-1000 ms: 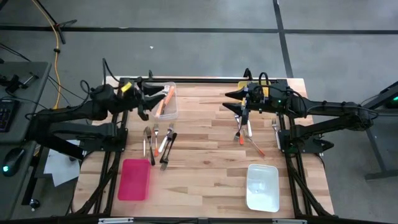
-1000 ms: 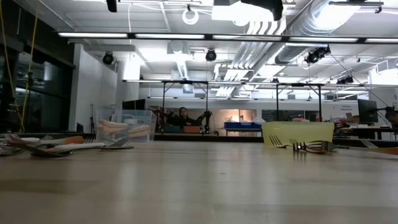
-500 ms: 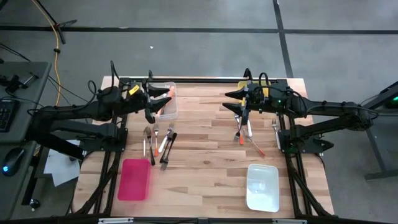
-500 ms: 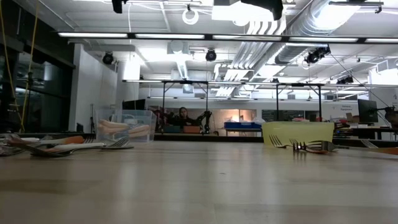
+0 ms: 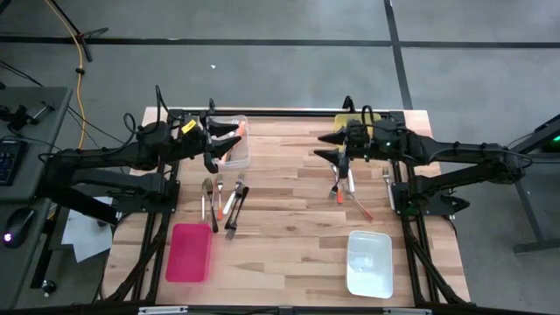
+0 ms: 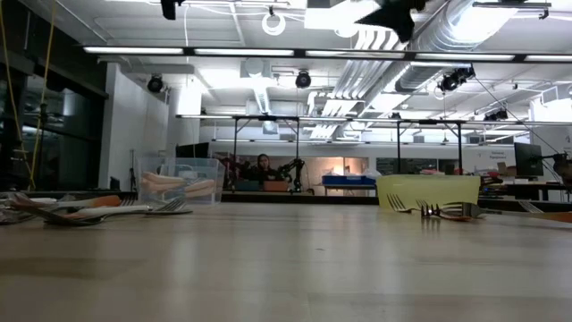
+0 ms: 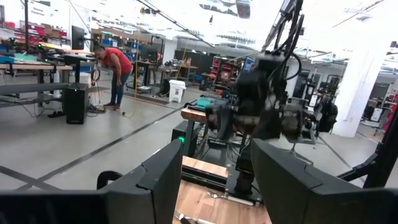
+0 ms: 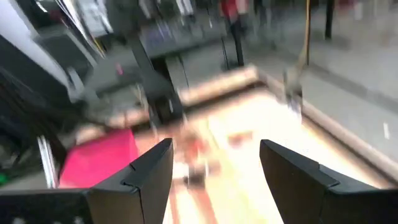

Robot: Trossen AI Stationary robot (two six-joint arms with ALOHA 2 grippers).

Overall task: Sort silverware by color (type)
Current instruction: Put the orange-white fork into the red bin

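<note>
From above, you see your left gripper (image 5: pixel 226 140) at the table's eleven o'clock, over a clear plastic bin (image 5: pixel 239 156) with orange-handled pieces inside, fingers apart and empty. Your right gripper (image 5: pixel 325 146) hovers at one o'clock beside a yellow bin (image 5: pixel 343 120), fingers apart, empty. The low view misses both grippers but shows fork tines (image 6: pixel 438 210) up close. Thin silverware (image 5: pixel 224 201) lies in a cluster at nine o'clock; a second group (image 5: pixel 346 191) lies at two o'clock. Since a moment ago, the right gripper has shifted slightly; the silverware is unmoved. The table (image 5: pixel 297 236) is pale wood planks.
</note>
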